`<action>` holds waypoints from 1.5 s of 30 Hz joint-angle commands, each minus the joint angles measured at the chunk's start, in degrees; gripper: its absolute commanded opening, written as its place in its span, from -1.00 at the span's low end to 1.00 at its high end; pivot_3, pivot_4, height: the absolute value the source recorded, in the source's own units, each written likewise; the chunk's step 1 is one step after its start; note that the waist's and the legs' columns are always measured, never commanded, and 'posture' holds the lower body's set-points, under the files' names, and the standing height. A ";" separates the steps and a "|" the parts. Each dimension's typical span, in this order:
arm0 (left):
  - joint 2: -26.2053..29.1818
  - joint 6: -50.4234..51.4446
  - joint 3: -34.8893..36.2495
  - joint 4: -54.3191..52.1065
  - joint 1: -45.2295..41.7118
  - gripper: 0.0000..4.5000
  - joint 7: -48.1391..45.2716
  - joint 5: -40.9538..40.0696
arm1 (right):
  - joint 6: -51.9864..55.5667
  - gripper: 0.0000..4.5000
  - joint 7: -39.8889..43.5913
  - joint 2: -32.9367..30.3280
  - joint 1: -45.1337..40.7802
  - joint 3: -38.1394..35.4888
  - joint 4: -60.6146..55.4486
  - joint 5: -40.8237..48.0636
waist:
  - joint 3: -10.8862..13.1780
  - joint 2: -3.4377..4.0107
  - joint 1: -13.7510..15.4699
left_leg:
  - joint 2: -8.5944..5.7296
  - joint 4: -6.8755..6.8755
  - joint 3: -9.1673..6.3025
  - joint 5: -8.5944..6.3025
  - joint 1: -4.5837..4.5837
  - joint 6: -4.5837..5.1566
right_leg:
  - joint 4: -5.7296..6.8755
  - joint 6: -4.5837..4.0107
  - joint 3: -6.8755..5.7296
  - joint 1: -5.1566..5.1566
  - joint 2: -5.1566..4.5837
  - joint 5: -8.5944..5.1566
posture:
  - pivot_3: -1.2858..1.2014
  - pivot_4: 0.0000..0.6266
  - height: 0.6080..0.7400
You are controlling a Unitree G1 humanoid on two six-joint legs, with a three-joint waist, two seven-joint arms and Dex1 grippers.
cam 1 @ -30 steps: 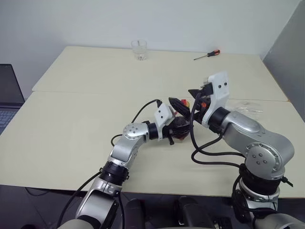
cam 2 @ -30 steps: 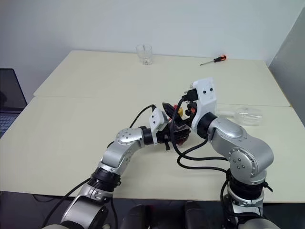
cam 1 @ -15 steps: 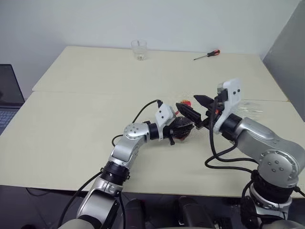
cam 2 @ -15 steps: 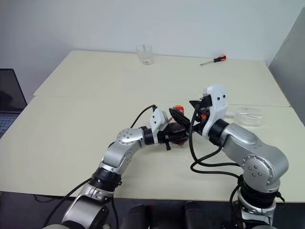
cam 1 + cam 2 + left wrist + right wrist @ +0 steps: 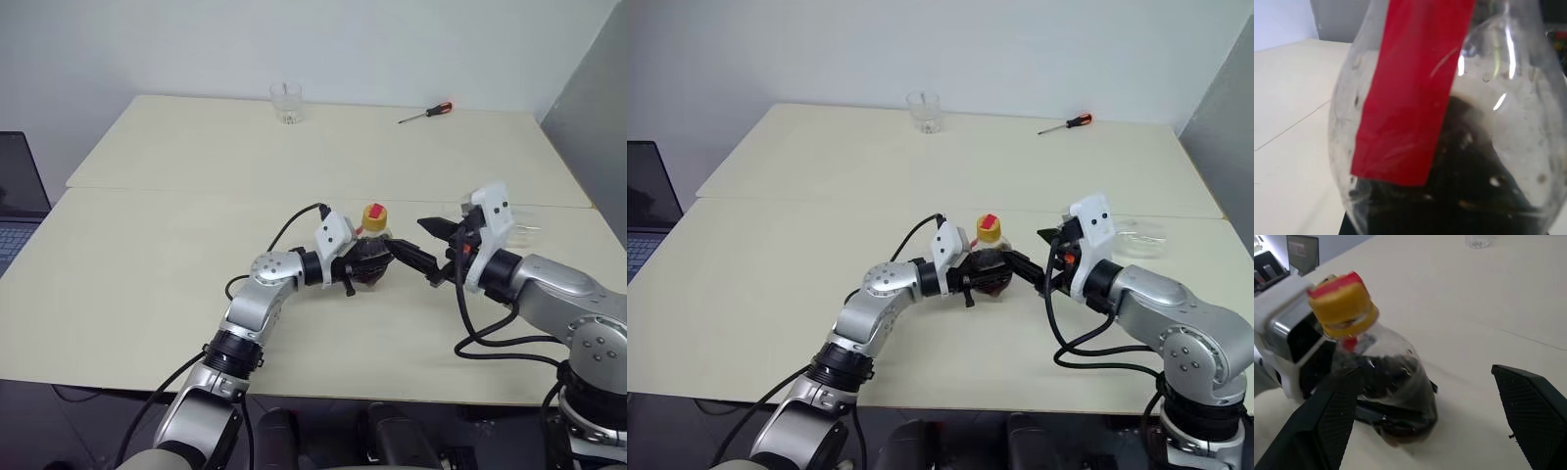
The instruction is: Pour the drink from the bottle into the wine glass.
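The bottle (image 5: 370, 257) is held upright above the table, a small clear one with a yellow cap (image 5: 374, 212) and a red tag (image 5: 1410, 88). The dark drink (image 5: 1464, 186) fills its lower part. My left gripper (image 5: 364, 262) is shut on the bottle's body from the left. Just right of the bottle, my right gripper (image 5: 406, 235) is open, its fingers pointing at the bottle without touching it. A clear glass thing (image 5: 1141, 232) lies on the table behind the right arm. I cannot tell whether it is the wine glass.
A short clear tumbler (image 5: 285, 102) stands at the table's far edge. A red-handled screwdriver (image 5: 425, 113) lies at the far right. A laptop (image 5: 15, 196) sits off the left side. A seam runs across the table behind the bottle.
My right gripper, still open, has drawn back to the right and down from over the cap, which now shows. The left gripper and the bottle have stayed put.
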 commanded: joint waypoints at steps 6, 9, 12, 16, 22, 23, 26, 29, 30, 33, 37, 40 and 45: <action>-0.16 -1.61 0.98 -3.03 -0.97 -0.49 0.77 -0.63 | -1.60 1.00 2.05 -2.83 -4.39 -2.02 -1.16 6.25 | 0.00 -0.01 -0.04 | 0.02 0.00 -0.05 0.00 0.00 0.00 | 0.01 0.00 0.00 0.01 0.04 0.00 | 0.03 -0.52 1.00; 0.06 -1.58 1.05 -3.34 -0.65 -0.49 1.04 -0.67 | -1.57 1.00 1.77 -2.61 -7.24 -2.00 -1.03 9.09 | 0.01 -0.01 -0.02 | 0.02 0.00 -0.03 0.00 0.00 0.00 | -0.01 0.00 0.00 0.00 0.03 0.00 | 0.03 -0.52 1.00; 0.16 -1.61 1.04 -3.39 -0.52 -0.49 1.16 -0.70 | -1.87 1.00 0.45 -2.08 -9.66 -1.34 -0.42 10.24 | 0.01 -0.01 -0.03 | 0.02 0.00 -0.01 0.00 0.00 0.00 | 0.00 0.00 0.00 0.00 0.03 0.00 | 0.03 -0.52 1.00; 0.10 -1.64 1.03 -3.43 -0.46 -0.49 1.30 -0.73 | -2.39 1.00 -2.59 0.08 -11.43 1.32 -0.07 10.07 | 0.00 -0.01 -0.01 | 0.02 0.00 -0.03 0.00 0.00 0.00 | 0.00 0.00 0.03 0.00 0.03 0.00 | 0.03 -0.52 1.00; -0.10 -1.77 1.11 -3.40 -0.52 -0.49 1.28 -0.88 | -4.04 1.00 -6.65 3.26 -13.44 7.74 2.26 4.17 | 0.00 0.00 0.00 | 0.03 0.00 -0.02 0.00 0.00 0.00 | 0.01 0.00 0.05 -0.01 0.03 0.00 | 0.03 -0.52 1.00; -0.10 -1.75 1.10 -3.44 -0.52 -0.49 1.22 -0.91 | -4.27 1.00 -6.95 3.57 -13.94 8.46 2.63 3.52 | 0.00 0.00 -0.01 | 0.03 0.01 -0.01 0.00 0.00 0.00 | 0.01 0.00 0.04 0.00 0.02 0.00 | 0.03 -0.52 1.00; -0.18 -1.72 1.01 -3.48 -0.53 -0.49 1.18 -0.88 | -4.80 1.00 -7.12 4.40 -14.81 9.56 3.29 2.42 | 0.00 0.00 0.01 | 0.02 0.01 0.01 0.00 0.00 0.00 | 0.00 0.00 0.03 -0.01 0.00 0.00 | 0.03 -0.52 1.00; -0.19 -1.67 0.91 -3.64 -0.42 -0.49 1.11 -0.86 | -5.88 1.00 -7.49 4.86 -15.62 11.14 4.73 -0.34 | 0.00 0.00 0.01 | 0.03 0.00 0.00 0.00 -0.01 0.00 | 0.00 0.00 0.03 -0.01 0.01 0.00 | 0.03 -0.52 1.00; -0.21 -1.67 0.90 -3.65 -0.42 -0.49 1.11 -0.85 | -6.22 1.00 -7.69 4.94 -15.92 11.49 5.19 -1.24 | 0.00 0.00 0.01 | 0.03 0.01 0.00 0.00 0.00 0.00 | 0.01 0.00 0.03 -0.01 0.01 0.00 | 0.03 -0.52 1.00; -0.22 -1.62 0.92 -3.77 -0.36 -0.49 1.21 -0.81 | -7.36 1.00 -8.48 5.53 -16.78 11.55 6.39 -3.47 | 0.00 0.00 0.01 | 0.03 0.01 0.00 0.00 0.00 0.00 | 0.01 0.00 0.01 -0.01 0.01 0.00 | 0.03 -0.52 1.00; -0.17 -1.37 0.94 -4.39 0.13 -0.49 1.43 -0.86 | -8.21 1.00 -8.71 6.03 -17.05 11.11 7.51 -5.54 | 0.00 0.00 0.01 | 0.03 0.00 0.02 0.00 0.00 0.00 | 0.01 0.00 0.02 -0.02 0.01 0.00 | 0.03 -0.52 1.00; -0.14 -1.17 0.91 -4.78 0.39 -0.49 1.58 -0.93 | -8.24 1.00 -8.50 6.02 -16.39 10.87 7.50 -5.98 | 0.00 0.00 0.01 | 0.04 0.00 0.01 0.00 -0.01 0.00 | 0.01 0.00 0.03 -0.02 0.01 0.00 | 0.03 -0.52 1.00; -0.05 -1.09 0.96 -4.79 0.36 -0.49 1.67 -0.96 | -7.70 1.00 -7.48 5.04 -14.96 9.77 6.65 -5.33 | 0.00 0.00 0.01 | 0.04 0.00 0.01 0.00 -0.01 0.00 | 0.01 0.00 0.02 -0.01 0.01 0.00 | 0.03 -0.52 1.00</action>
